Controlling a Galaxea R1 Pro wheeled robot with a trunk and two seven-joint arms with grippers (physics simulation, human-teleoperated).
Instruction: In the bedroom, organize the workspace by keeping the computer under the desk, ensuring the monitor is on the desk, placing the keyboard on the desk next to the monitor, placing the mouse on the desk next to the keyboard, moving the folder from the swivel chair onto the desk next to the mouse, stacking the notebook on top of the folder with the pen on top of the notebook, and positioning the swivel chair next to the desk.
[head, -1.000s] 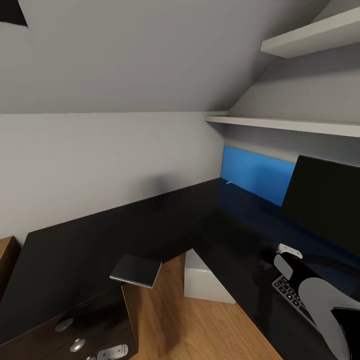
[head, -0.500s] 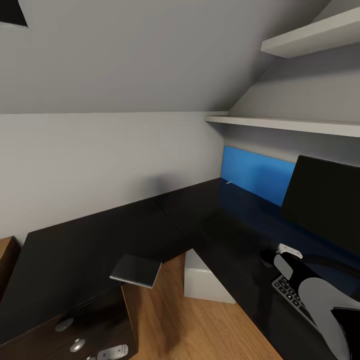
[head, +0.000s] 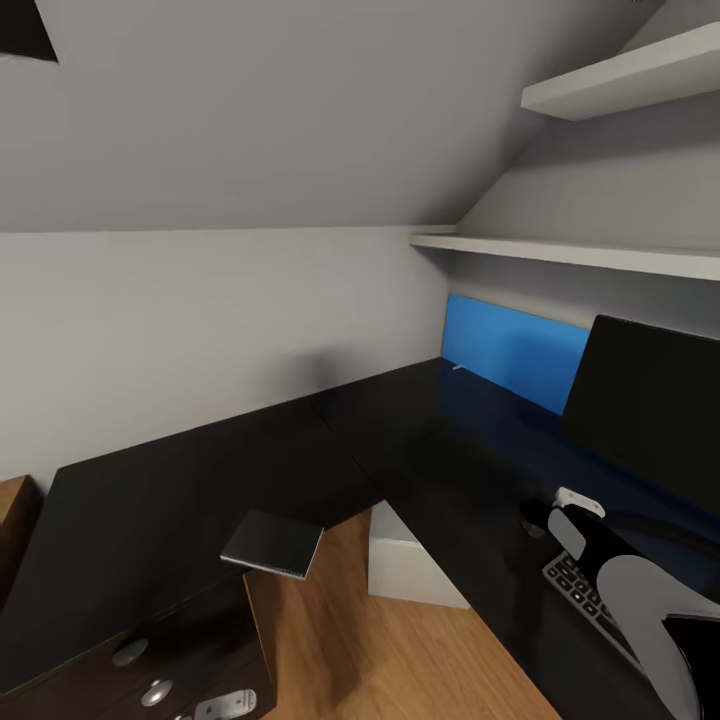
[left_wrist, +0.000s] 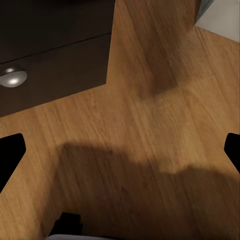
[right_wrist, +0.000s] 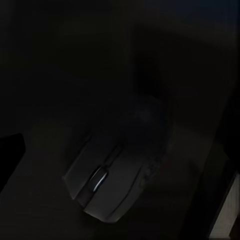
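Black desk (head: 180, 490) under mouse (right_wrist: 112, 182), keyboard (head: 585, 590).

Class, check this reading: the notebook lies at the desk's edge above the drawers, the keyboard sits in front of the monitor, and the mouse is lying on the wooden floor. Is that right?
Not quite. The mouse lies on the dark desk surface, not the floor, as the right wrist view shows. The rest holds: in the head view the notebook overhangs the desk's edge above the drawers, and the keyboard sits in front of the monitor.
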